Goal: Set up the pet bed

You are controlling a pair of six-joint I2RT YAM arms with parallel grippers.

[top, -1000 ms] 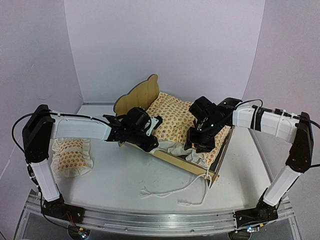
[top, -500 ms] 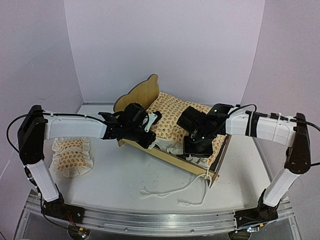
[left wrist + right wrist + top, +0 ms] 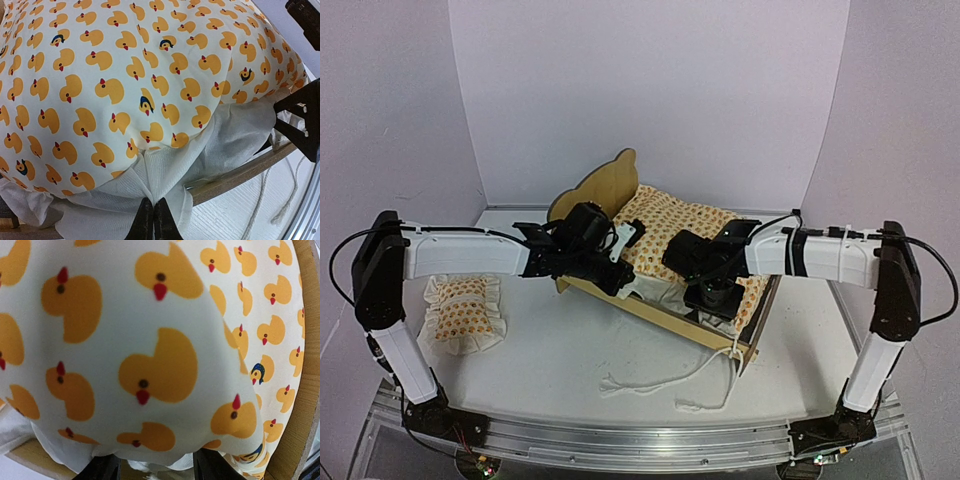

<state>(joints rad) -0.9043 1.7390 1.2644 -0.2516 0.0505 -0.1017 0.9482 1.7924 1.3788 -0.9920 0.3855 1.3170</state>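
Two sets of fingers work the pet bed [image 3: 665, 322], lying on the desk [image 3: 550, 370] headboard [image 3: 596, 190] far-left, footboard [image 3: 767, 305] near-right. The left fingers [image 3: 146, 224] are pressed together on the white ruffle [image 3: 235, 135] at the near rail [image 3: 240, 175]. The right fingers [image 3: 102, 467] straddle the mattress [image 3: 150, 340], spread.

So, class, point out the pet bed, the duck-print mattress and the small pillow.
pet bed [image 3: 592, 192], top view, on its wooden headboard.
duck-print mattress [image 3: 668, 222], top view, on its upper face.
small pillow [image 3: 463, 312], top view, on its middle.

pet bed [image 3: 592, 192] | light plywood, wavy bear-ear headboard far-left, low footboard near-right | upright, set diagonally mid-table [image 3: 550, 350] | topped by duck-print cover [image 3: 665, 228]
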